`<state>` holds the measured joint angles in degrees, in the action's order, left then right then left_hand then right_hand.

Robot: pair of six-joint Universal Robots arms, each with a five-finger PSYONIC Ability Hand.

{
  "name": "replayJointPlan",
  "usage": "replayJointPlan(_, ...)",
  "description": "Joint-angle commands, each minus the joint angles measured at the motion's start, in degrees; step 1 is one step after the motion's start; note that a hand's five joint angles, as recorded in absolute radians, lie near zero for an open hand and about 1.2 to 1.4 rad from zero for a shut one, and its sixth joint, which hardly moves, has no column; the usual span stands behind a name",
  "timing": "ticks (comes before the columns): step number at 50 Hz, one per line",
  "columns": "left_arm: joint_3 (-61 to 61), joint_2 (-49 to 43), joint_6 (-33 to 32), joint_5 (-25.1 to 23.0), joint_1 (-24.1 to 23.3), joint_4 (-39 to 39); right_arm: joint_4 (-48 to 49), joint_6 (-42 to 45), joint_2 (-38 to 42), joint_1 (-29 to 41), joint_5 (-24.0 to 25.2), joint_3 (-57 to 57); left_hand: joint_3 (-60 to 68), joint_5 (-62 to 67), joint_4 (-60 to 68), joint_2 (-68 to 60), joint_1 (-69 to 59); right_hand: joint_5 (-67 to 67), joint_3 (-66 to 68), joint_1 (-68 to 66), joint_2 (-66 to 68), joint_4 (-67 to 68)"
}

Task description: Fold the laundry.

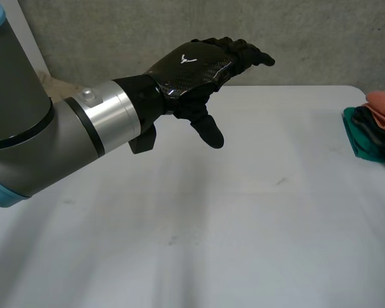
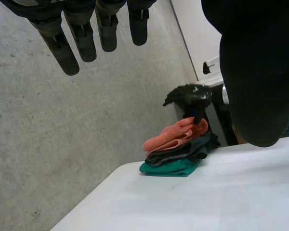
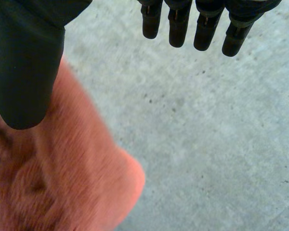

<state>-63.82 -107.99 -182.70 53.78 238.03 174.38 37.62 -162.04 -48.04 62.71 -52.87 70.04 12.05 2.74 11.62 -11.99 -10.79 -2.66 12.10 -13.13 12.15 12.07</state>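
**Both robot hands open, laundry folded at the table's edge**

We see the laundry pile [image 1: 374, 125] sitting at the right edge of the table [image 1: 244, 224], with an orange cloth [image 3: 62, 183] on top of dark and teal ones, all of it already folded. The right robot hand [image 2: 189, 95] hangs just over that pile, fingers straight and apart from the thumb, holding nothing. We judge it is leaving the pile, with the top piece staying there. The left robot hand [image 1: 192, 67] hovers above the middle of the table, fingers relaxed and empty.
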Motion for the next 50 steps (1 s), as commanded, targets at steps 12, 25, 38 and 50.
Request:
replayJointPlan(12,0.0,2.9,1.0,1.4,-1.6,2.2,-34.5,13.8,-16.9,-9.4,-24.3,-15.1,-1.8,-2.5,-1.4,1.8,0.6,2.7,-2.1,3.1,-2.2,-2.1)
replayJointPlan(25,8.9,3.8,-2.1,31.4,16.7,8.7,-3.8,-0.5,-35.4,18.7,-16.4,7.3,0.2,-0.5,0.6,-0.2,-1.4,2.7,-2.1,3.1,-2.2,-2.1)
replayJointPlan(38,10.5,-25.3,-38.0,31.6,33.1,9.7,-5.4,6.6,-34.9,39.0,-13.6,32.6,-2.0,-2.7,-1.6,1.9,0.7,2.7,-2.1,3.1,-2.2,-2.1)
replayJointPlan(50,23.1,-49.0,-39.5,21.7,36.8,26.9,-5.5,11.0,-31.2,42.2,-15.8,39.9,1.8,1.2,2.3,-1.9,-3.1,2.7,-2.1,3.1,-2.2,-2.1)
